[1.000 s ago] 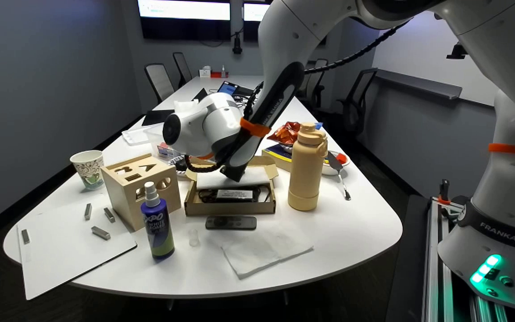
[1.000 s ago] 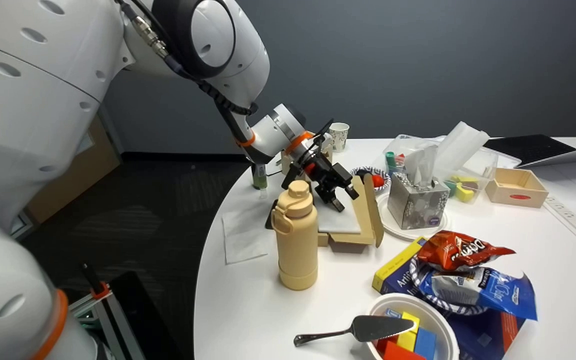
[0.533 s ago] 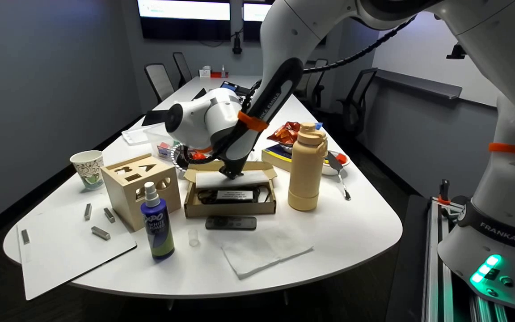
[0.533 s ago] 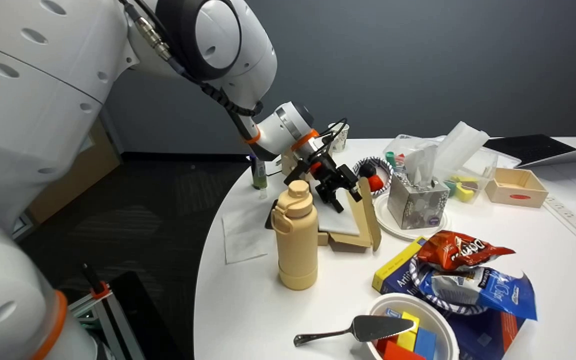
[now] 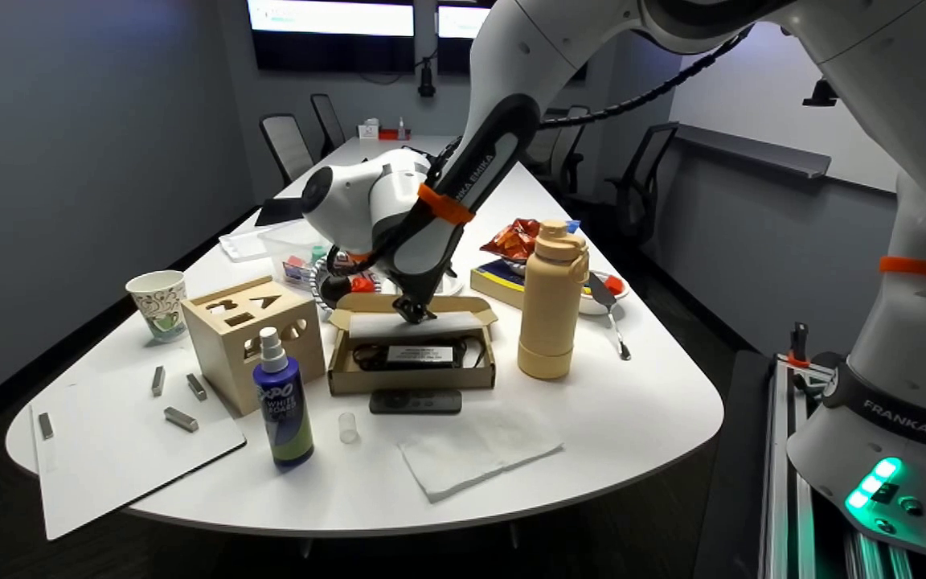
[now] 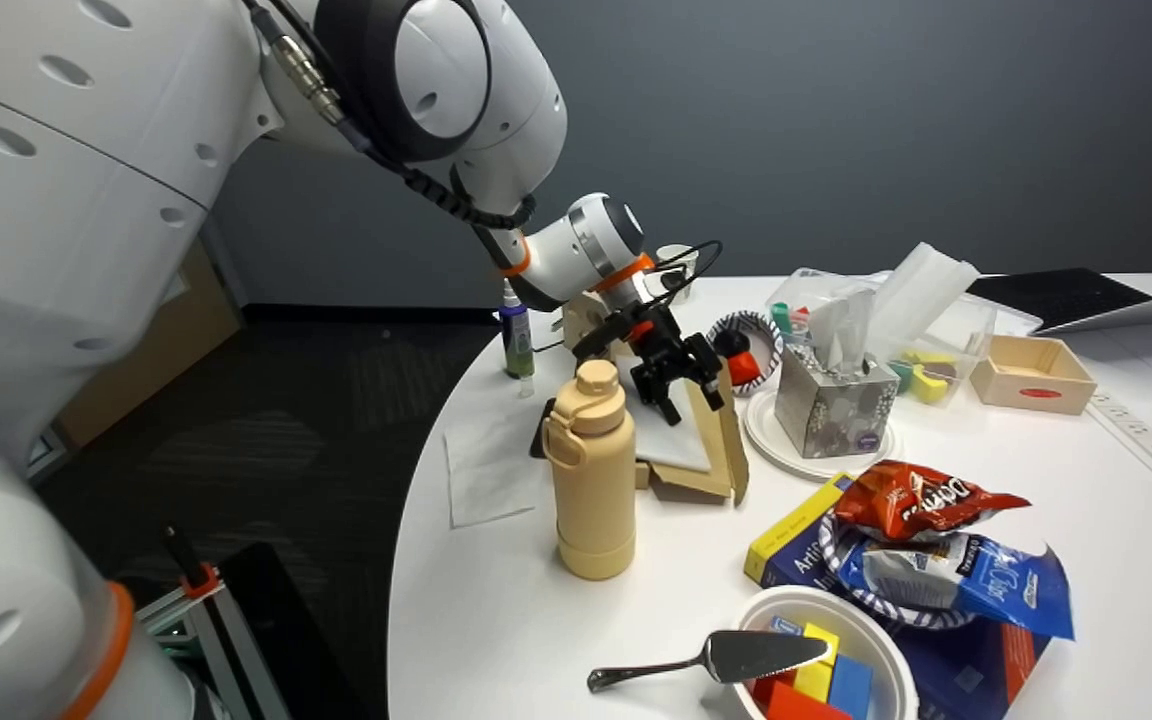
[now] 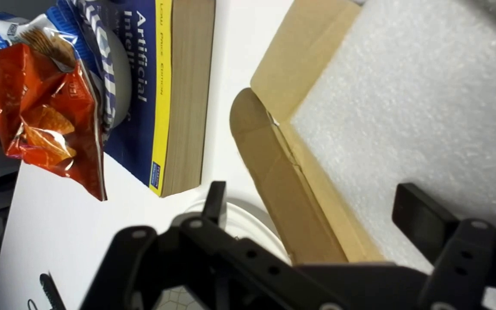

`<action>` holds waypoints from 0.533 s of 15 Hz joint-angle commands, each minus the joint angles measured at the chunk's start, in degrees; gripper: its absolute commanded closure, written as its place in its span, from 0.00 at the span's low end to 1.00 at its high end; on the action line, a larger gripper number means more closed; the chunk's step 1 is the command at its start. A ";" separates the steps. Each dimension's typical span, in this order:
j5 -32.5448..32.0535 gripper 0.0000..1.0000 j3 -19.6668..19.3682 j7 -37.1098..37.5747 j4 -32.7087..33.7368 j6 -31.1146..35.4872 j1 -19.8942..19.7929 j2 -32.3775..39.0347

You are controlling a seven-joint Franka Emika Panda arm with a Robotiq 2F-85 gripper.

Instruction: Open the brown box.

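The brown box [image 5: 411, 379] stands open on the table, its lid tipped back. A white foam sheet [image 5: 387, 325] lines the lid, and a black adapter with a white label [image 5: 421, 355] lies in the base. In an exterior view the lid's end flap [image 6: 733, 440] stands up, with the base mostly hidden behind the bottle. My gripper [image 6: 693, 408] is over the lid. In the wrist view my open gripper [image 7: 314, 209] has one finger outside the flap [image 7: 289, 189] and one on the foam side. Contact with the foam is unclear.
A tan bottle [image 5: 550, 314] stands beside the box. A wooden block with holes [image 5: 258, 342] and a spray bottle [image 5: 282, 410] are on its other side. A remote [image 5: 415, 401] lies in front. A tissue box [image 6: 831, 410] on a plate and a book [image 7: 187, 99] are behind the lid.
The box and its lid have slid slightly toward the remote, away from the tissue box. The arm's wrist has tilted, and the gripper stays open around the lid's flap.
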 commanded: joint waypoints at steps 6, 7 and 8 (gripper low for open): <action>5.32 0.00 -1.71 1.09 -1.32 2.07 1.59 -3.06; 5.25 0.00 -1.83 1.56 -2.01 2.30 1.78 -4.34; 5.04 0.00 -2.00 2.02 -2.45 2.44 2.03 -5.30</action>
